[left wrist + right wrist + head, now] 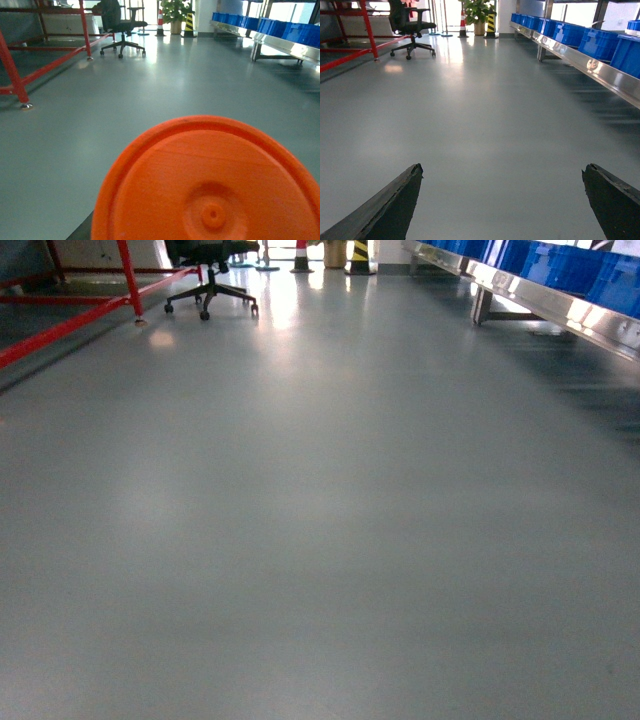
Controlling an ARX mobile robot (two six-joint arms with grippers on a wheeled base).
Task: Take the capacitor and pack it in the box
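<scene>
The capacitor [210, 185] fills the lower half of the left wrist view as a glossy orange round end with a small dimple, very close to the camera. My left gripper [200, 227] is shut on it; only a dark sliver of one finger [82, 231] shows at the lower left. In the right wrist view my right gripper [502, 172] stands open over bare grey floor, its two dark fingertips far apart with nothing between them. The box is out of view. Neither gripper shows in the head view.
Grey floor [320, 520] stretches ahead. A red metal frame [90, 310] and a black office chair [210, 285] stand at the far left. Blue bins [600, 42] sit on a steel rack [590, 62] along the right. A striped post [360, 255] and a cone [301, 255] stand at the back.
</scene>
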